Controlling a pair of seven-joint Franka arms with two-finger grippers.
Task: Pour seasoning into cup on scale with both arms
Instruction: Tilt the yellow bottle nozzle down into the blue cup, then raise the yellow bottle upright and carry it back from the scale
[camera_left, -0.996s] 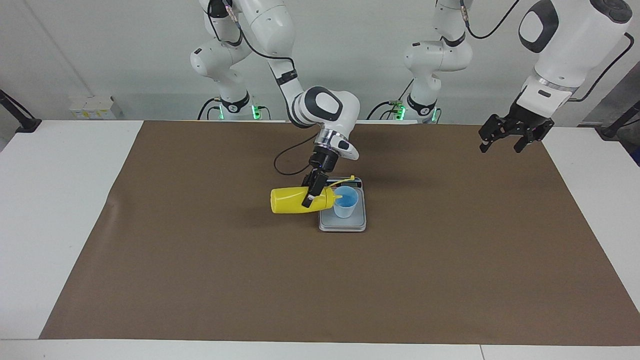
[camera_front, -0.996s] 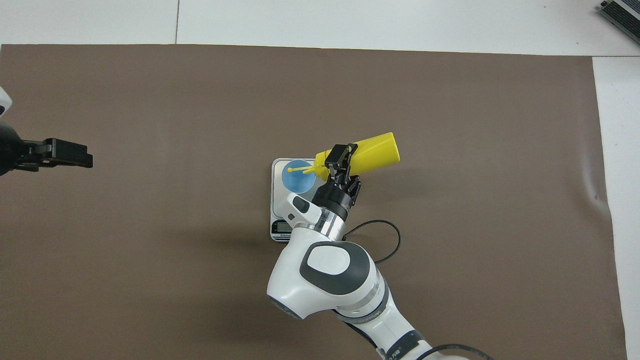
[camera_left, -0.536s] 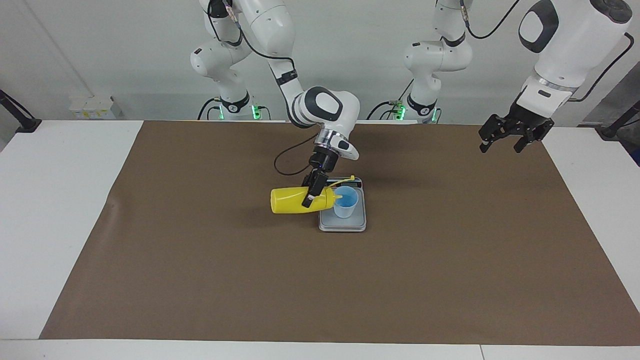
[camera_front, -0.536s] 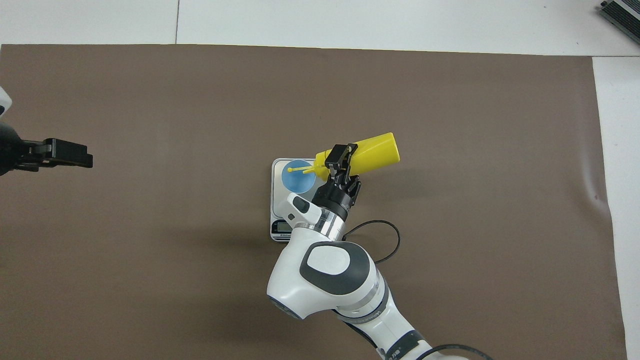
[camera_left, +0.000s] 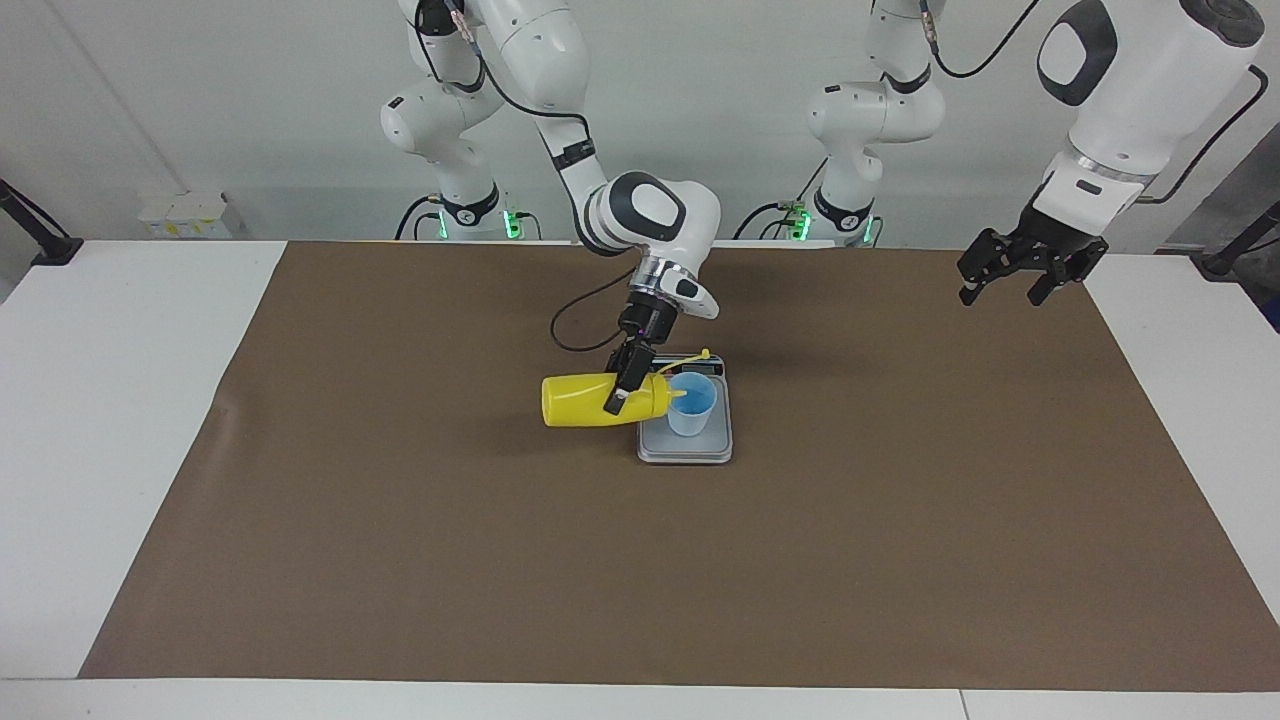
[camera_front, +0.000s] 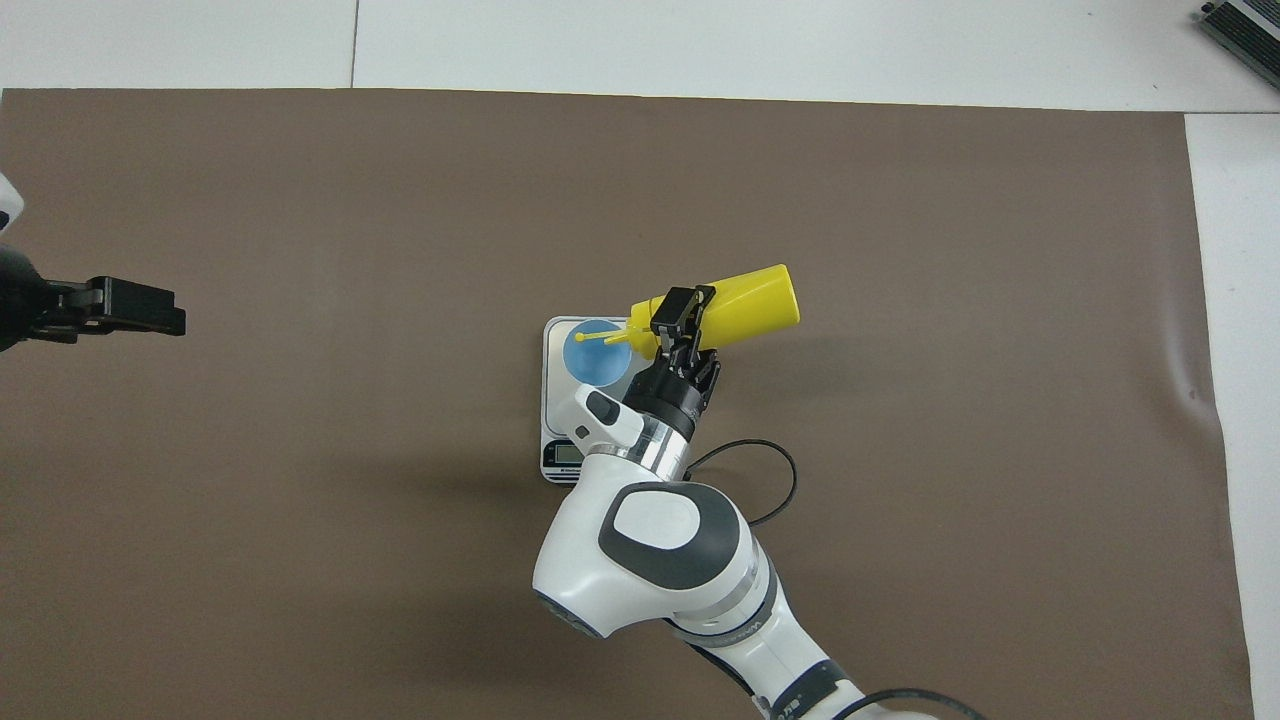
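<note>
At the centre of the frame, the right gripper (camera_left: 622, 385) has its fingers pinched around a yellow plastic cylindrical squeeze bottle (camera_left: 585, 399), tipped on its side with its nozzle over the rim of a small light blue tapered plastic cup (camera_left: 692, 404). The cup stands on a small flat grey digital kitchen scale (camera_left: 686, 447), set mid-frame on the brown mat (camera_left: 400, 560) covering the white counter (camera_left: 120, 420). Nothing has visibly shifted over the last second: bottle, cup and both arms keep the same pose, which suggests a steady pour is under way. At the upper right, the left gripper (camera_left: 1003, 283) waits in the air, fingers spread and empty.
</note>
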